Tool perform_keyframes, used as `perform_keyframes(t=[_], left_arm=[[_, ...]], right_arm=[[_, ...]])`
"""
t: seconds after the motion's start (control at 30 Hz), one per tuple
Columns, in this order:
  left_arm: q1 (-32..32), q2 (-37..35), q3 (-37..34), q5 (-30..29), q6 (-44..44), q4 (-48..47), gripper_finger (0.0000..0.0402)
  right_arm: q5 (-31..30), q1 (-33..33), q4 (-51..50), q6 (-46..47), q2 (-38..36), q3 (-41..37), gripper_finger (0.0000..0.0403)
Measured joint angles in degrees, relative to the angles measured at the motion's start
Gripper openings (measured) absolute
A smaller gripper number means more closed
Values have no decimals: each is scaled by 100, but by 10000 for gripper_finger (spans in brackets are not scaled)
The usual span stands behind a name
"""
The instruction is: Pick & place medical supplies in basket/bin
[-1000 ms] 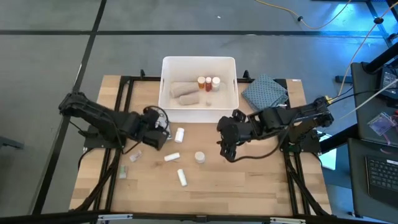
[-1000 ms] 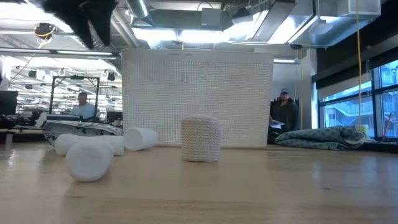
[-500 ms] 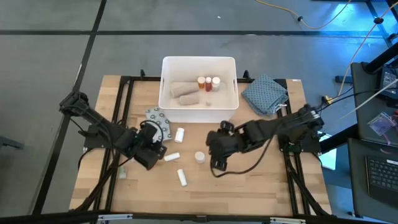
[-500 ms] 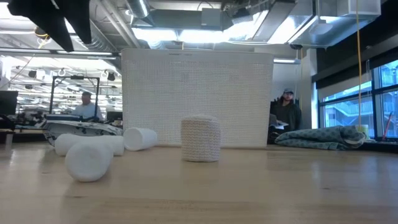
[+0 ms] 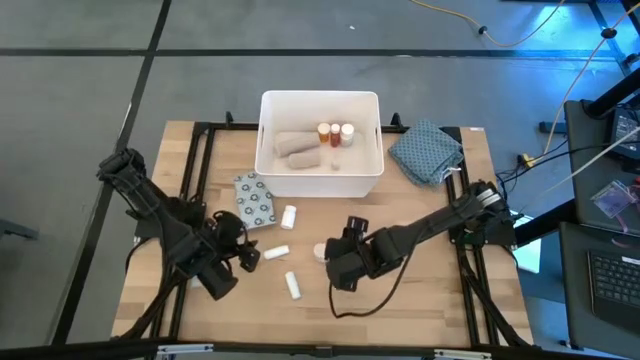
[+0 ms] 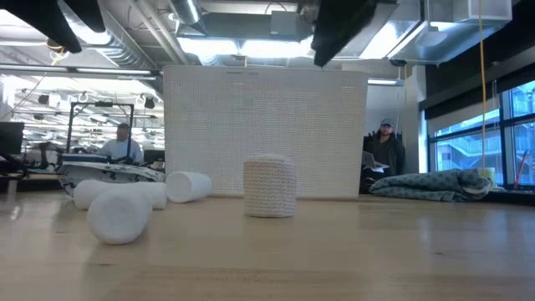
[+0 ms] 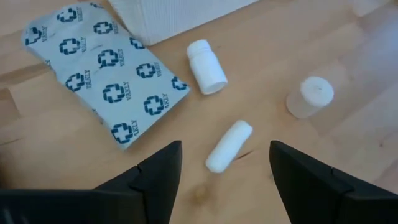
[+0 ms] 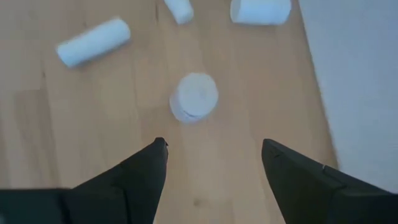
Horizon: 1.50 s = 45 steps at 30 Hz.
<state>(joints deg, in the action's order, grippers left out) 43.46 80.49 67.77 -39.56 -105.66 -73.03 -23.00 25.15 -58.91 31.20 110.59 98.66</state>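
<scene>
One upright white roll (image 8: 194, 97) stands on end beneath the open right tool (image 8: 214, 165).

Both arms are dark, almost black, built of chunky jointed segments, with a thin black cable looping beside each. The left gripper (image 7: 221, 177) and right gripper (image 8: 213, 169) each end in two matte black, tapering, wedge-shaped fingers with smooth angular faces.

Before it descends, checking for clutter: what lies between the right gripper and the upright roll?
Only bare wood. In the right wrist view, the right gripper's open fingers frame the upright roll, nothing between.
</scene>
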Motion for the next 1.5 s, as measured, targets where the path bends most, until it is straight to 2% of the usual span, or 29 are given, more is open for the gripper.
perform_keyframes(t=[0.17, 0.4, 0.53, 0.67, 0.8, 0.93, 1.07, 1.27, 1.4, 1.5], left_arm=[[98, 15, 0, -129, -12, -11, 234], [151, 13, 0, -127, 122, -35, 232], [147, 13, 0, -141, 122, -3, 234], [144, 13, -2, -146, 137, 17, 233], [140, 11, -2, -350, 142, 17, 232], [140, 11, -2, -532, 98, 19, 234], [140, 9, -2, -578, -12, 20, 233], [140, 9, -2, -580, -34, 22, 232], [140, 9, -2, -578, -162, 24, 234], [140, 9, -2, -579, -173, 61, 233]], right_arm=[[223, 129, 1972, -25, -521, -1394, 240], [-669, 370, 4856, -177, -763, -3175, 214], [-866, 371, 6065, -168, -763, -3959, 211], [-776, 365, 6222, 424, -763, -4106, 210], [-575, 317, 6171, 160, -763, -4128, 210], [-705, 284, 6081, 437, -763, -4126, 217], [-718, 277, 5639, 433, -763, -4123, 259], [-841, 277, 5678, 251, -763, -4123, 335], [-1318, 273, 5717, 156, -657, -4121, 352], [-1379, 251, 5944, 155, -435, -4121, 354]])
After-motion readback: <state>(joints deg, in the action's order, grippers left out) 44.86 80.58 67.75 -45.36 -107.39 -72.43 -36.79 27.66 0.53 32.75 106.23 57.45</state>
